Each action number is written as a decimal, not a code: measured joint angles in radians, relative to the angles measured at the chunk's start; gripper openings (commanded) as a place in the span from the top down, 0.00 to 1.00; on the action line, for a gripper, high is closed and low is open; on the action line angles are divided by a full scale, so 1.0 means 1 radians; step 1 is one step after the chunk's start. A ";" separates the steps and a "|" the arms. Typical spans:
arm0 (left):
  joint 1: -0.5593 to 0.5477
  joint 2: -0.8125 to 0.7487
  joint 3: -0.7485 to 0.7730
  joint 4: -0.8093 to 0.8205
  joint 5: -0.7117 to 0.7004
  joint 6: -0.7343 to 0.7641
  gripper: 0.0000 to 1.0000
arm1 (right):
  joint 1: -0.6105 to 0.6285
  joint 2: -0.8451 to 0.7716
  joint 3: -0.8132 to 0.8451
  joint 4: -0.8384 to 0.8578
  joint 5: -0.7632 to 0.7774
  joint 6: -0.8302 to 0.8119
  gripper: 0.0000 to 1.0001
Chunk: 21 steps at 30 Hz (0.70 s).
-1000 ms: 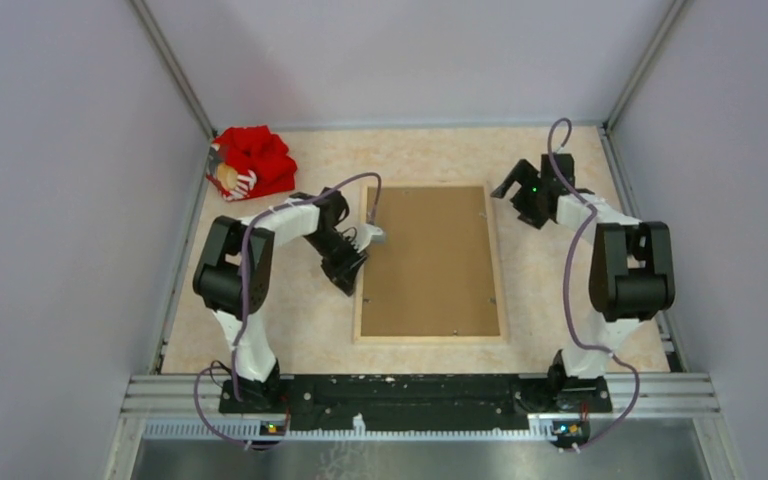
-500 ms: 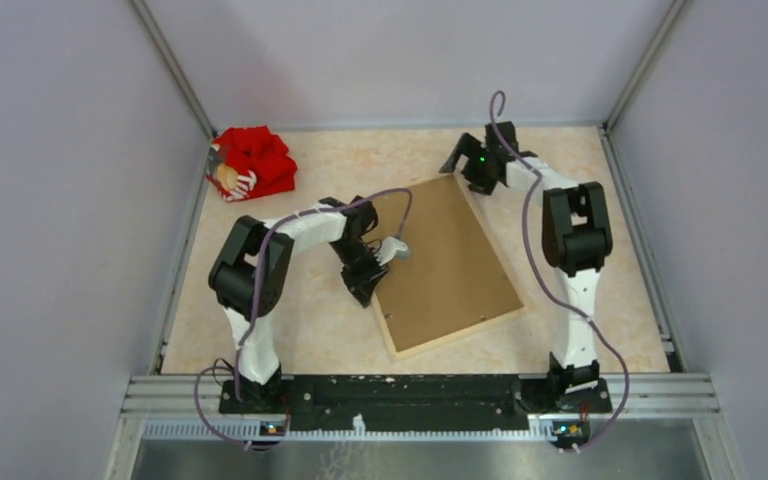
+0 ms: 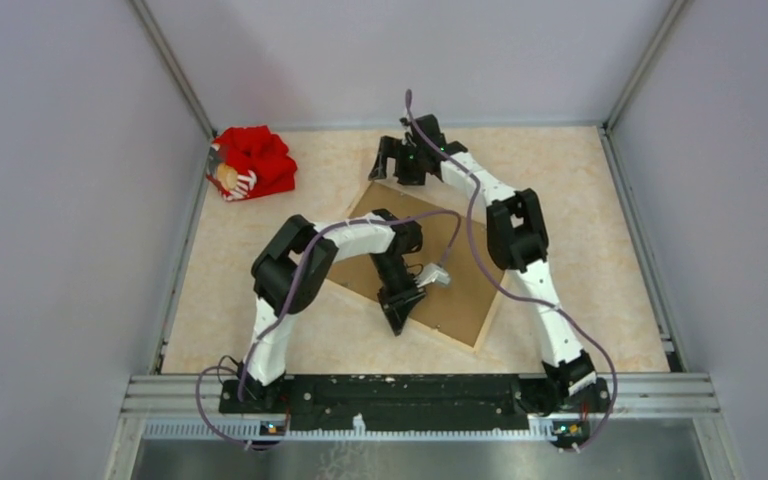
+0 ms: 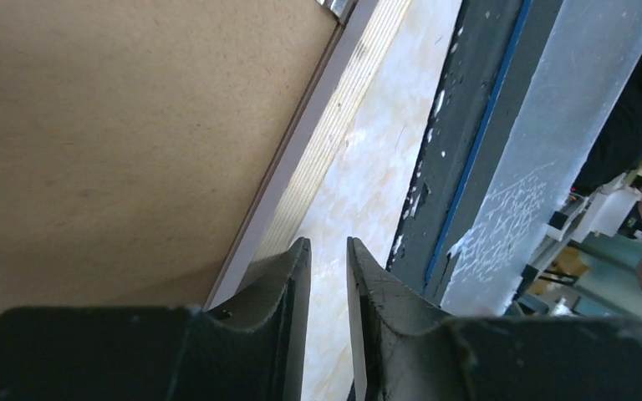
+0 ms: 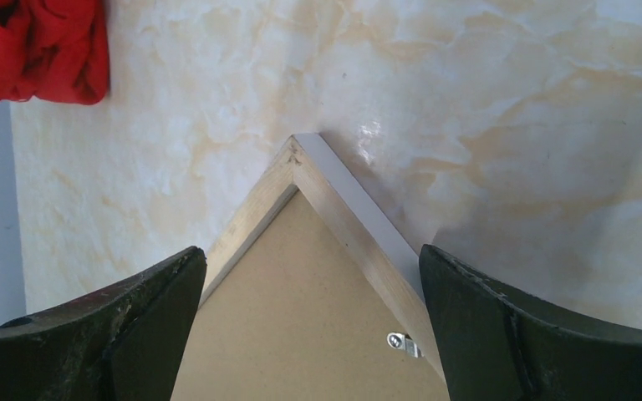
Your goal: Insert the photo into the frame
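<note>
The frame lies back up and askew on the table, its light wood rails round a brown backing board. The photo is out of view. My left gripper is low at the frame's near-left rail. In the left wrist view its jaws stand a narrow gap apart with only table between them, and the wood rail runs just left of the left finger. My right gripper hangs wide open over the frame's far corner, one finger on each side of it.
A red cloth bundle lies at the far left corner of the table and also shows in the right wrist view. Small metal clips hold the backing board. The black base rail runs close by the frame's near edge.
The frame has swung counter-clockwise from square to askew. My right gripper swept left along the far side with its corner. My left gripper moved right and nearer along the frame's edge.
</note>
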 measured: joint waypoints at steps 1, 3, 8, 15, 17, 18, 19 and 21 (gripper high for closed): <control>-0.003 0.000 0.011 -0.001 0.008 0.003 0.67 | -0.001 -0.005 0.000 -0.014 0.005 -0.008 0.01; -0.001 -0.008 0.039 -0.001 0.023 0.013 0.65 | -0.008 -0.024 -0.005 -0.051 0.023 -0.018 0.01; 0.083 -0.115 0.073 -0.016 -0.005 0.061 0.62 | -0.055 -0.200 -0.150 -0.078 0.061 -0.034 0.01; 0.474 -0.266 0.170 -0.035 -0.100 0.112 0.68 | -0.141 -0.624 -0.516 0.078 0.074 -0.037 0.40; 0.576 -0.241 0.188 -0.029 -0.108 0.106 0.71 | -0.139 -0.733 -0.657 0.162 0.057 -0.008 0.60; 0.623 -0.215 0.201 -0.028 -0.106 0.101 0.71 | -0.132 -0.779 -0.728 0.202 0.048 0.013 0.66; 0.666 -0.180 0.215 -0.021 -0.101 0.094 0.71 | -0.122 -0.815 -0.796 0.237 0.040 0.034 0.69; 0.740 -0.103 0.224 0.005 -0.086 0.079 0.71 | -0.092 -0.851 -0.905 0.282 0.034 0.069 0.72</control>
